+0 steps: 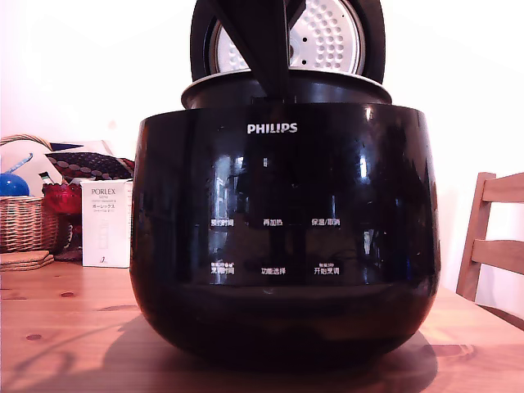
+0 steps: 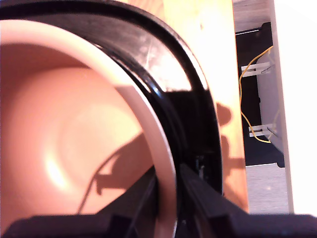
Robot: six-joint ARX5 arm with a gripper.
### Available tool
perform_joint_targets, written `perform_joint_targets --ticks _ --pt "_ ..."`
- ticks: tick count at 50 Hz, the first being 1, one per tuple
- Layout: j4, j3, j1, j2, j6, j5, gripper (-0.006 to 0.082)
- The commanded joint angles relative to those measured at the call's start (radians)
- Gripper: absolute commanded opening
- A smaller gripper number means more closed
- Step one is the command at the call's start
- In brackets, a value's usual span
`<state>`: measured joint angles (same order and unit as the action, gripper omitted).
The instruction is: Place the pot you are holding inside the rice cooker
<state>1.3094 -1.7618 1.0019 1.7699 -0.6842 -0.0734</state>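
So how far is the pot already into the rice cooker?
Done: the lid stands open and the pot sits partly in the rice cooker, its rim and a band of its outer wall still showing above the body. In hand: the gripper pinches the pot's rim. Left: lowering the pot the rest of the way, letting go and lifting away.

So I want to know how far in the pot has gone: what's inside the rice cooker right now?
The pot sits partly in the rice cooker, with its rim above the cooker's top edge and the gripper clamped on that rim. The pot's interior looks empty. The cooker's black wall hides the pot's bottom and whatever lies beneath it.
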Motion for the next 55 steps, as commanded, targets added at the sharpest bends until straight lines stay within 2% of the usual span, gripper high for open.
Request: perform_joint_targets --ticks 1,25,29,55 --pt "0.028 -0.006 0.042 0.005 0.003 -0.04 0.0148" --pt "0.018 -0.006 0.041 0.005 0.004 -0.039 0.0154" --pt "0.011 -0.006 0.041 0.005 0.003 -0.036 0.0176" --pt "-0.012 -0.006 0.012 0.005 0.003 0.011 0.0184"
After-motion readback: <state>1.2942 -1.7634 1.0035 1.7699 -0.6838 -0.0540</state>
